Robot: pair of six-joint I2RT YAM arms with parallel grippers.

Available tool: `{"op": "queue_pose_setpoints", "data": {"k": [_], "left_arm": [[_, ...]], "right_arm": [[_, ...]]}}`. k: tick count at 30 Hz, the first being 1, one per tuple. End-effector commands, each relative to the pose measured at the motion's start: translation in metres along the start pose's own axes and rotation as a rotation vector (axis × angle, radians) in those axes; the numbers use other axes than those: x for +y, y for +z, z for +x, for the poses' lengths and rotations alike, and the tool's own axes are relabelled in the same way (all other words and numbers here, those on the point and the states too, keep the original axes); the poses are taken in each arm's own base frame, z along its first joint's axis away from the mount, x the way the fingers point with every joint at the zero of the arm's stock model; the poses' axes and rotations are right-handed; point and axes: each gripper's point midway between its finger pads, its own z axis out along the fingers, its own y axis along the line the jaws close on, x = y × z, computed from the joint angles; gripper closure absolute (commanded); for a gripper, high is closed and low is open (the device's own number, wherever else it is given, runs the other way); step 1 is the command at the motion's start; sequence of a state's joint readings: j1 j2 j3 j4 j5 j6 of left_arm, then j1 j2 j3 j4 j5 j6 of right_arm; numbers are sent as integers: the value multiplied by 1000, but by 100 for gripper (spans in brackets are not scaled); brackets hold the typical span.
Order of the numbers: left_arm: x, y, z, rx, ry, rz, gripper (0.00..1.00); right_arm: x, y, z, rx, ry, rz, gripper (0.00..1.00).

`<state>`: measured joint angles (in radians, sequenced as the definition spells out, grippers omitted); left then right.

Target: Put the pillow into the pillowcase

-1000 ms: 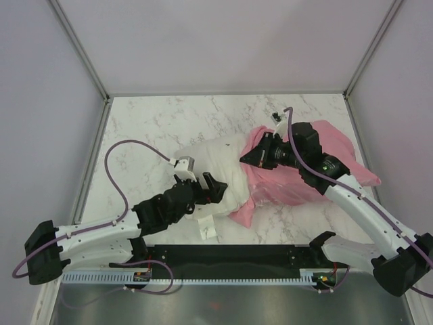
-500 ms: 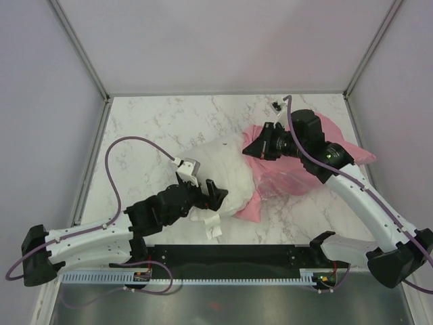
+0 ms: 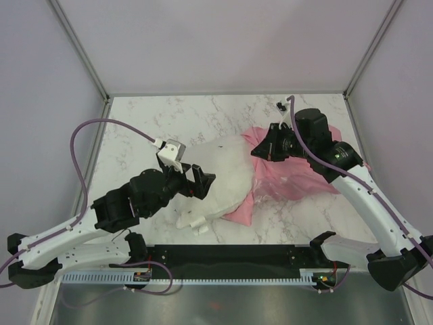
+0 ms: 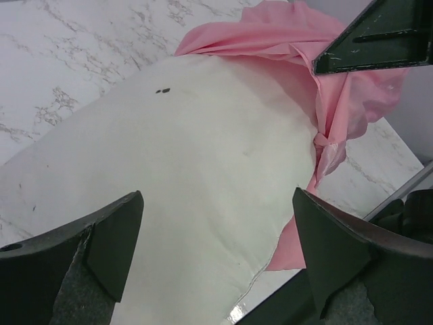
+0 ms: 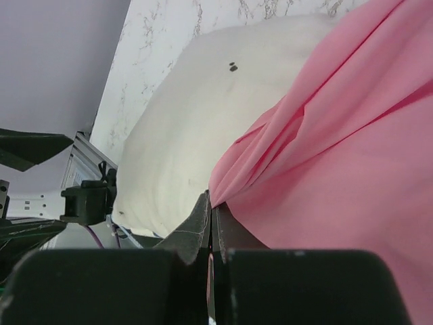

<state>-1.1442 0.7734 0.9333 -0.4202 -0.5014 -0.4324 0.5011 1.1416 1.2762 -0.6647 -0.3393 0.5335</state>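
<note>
Presently, pillow (image 3: 216, 179) is lying on table (image 3: 149, 128), right end sitting inside pillowcase (image 3: 298, 179). Right gripper (image 3: 266, 147) is pinching the satin hem tight; left gripper (image 3: 197, 181) is hovering wide apart, empty. Likely hazard: slick hem slipping out under pull, mouth collapsing.

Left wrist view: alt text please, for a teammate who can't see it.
The white pillow fills the frame, its far end tucked into the pink pillowcase. The left gripper is open, framing the lower corners.
</note>
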Motion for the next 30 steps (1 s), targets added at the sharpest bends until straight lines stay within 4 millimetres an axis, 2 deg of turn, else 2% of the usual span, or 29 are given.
{"op": "queue_pose_setpoints", "data": {"k": [1,3,4,5,7,8,9,10,11,12,14,15,16,17,18,19,20,21,22,23,24,25,26,27,28,29,30], "left_arm": [[-16,-2,-12,9,105,73,2],[-39,5,-13,15,154,180,8],[-63,6,-16,-1,156,298,11],[-73,14,-8,13,201,342,15],[-91,23,0,33,231,420,31],[-97,28,-6,21,231,445,38],[-102,42,6,64,242,463,50],[-113,42,12,94,236,547,57],[-111,54,4,79,200,551,63],[-109,67,13,112,183,555,74],[-95,90,11,125,109,556,79],[-87,107,26,177,82,541,80],[-82,115,28,196,39,568,83],[-83,122,31,201,22,583,87],[-80,136,50,252,4,579,89],[-80,142,57,268,-26,571,91],[-79,150,61,262,-50,563,95],[-81,159,52,194,-70,576,97],[-72,171,66,205,-148,544,98],[-68,177,67,187,-188,543,98],[-69,184,56,131,-223,568,98],[-67,191,56,145,-300,575,98],[-65,203,70,178,-336,574,98],[-67,210,69,178,-356,585,98],[-75,215,58,162,-384,607,98],[-75,223,66,177,-403,604,98],[-76,225,63,168,-422,606,98]], "right_arm": [[24,-22,-38,-132,-63,-61,100],[30,-26,-45,-145,-65,-74,100],[31,-26,-49,-150,-62,-75,100],[32,-27,-52,-155,-62,-76,100],[39,-30,-61,-172,-68,-84,100],[39,-32,-64,-178,-68,-84,100],[43,-33,-68,-181,-70,-90,100],[43,-33,-71,-184,-71,-90,100],[44,-33,-72,-185,-70,-90,100],[46,-34,-75,-189,-73,-96,100],[46,-32,-76,-186,-71,-99,100],[49,-31,-76,-180,-69,-109,100],[50,-30,-76,-174,-65,-115,100],[52,-29,-77,-176,-64,-126,100],[52,-26,-76,-165,-52,-135,100],[58,-23,-71,-141,-45,-177,100],[66,-22,-74,-145,-20,-226,100],[65,-14,-67,-119,8,-246,100],[69,-11,-63,-102,27,-281,100],[75,-10,-67,-126,58,-315,100],[71,-4,-61,-116,79,-312,100],[76,0,-56,-106,89,-326,100],[79,3,-56,-110,86,-332,100],[79,9,-52,-95,93,-328,100],[84,12,-46,-78,90,-335,100],[84,14,-47,-89,89,-328,100],[82,16,-47,-90,92,-323,100]]}}
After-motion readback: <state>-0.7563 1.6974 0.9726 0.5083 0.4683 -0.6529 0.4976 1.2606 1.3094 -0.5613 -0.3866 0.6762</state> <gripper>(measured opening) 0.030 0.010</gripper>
